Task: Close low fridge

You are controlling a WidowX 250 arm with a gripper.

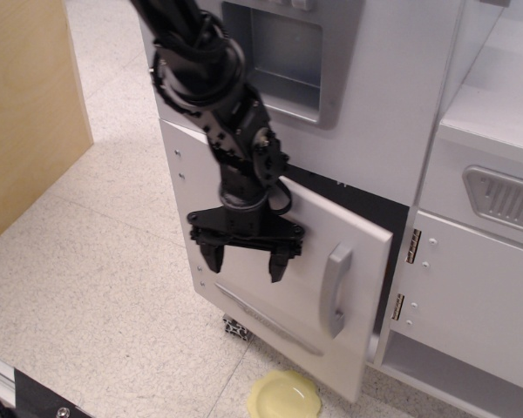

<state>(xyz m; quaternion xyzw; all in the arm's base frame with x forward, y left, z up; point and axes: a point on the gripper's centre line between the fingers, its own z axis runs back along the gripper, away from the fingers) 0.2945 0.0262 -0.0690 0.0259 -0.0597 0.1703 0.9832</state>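
At the bottom centre of the frame, a pale yellow round plate (284,396) lies on the speckled floor surface (96,287). Just above it, the large flat white door of the low fridge (279,270) fills the middle, nearly shut, with a dark gap along its right edge beside the silver hinges (412,246). Its grey vertical bar handle (335,289) sits right of centre. The black tool (244,261) hangs before the door, released, fingers spread, grasping nothing.
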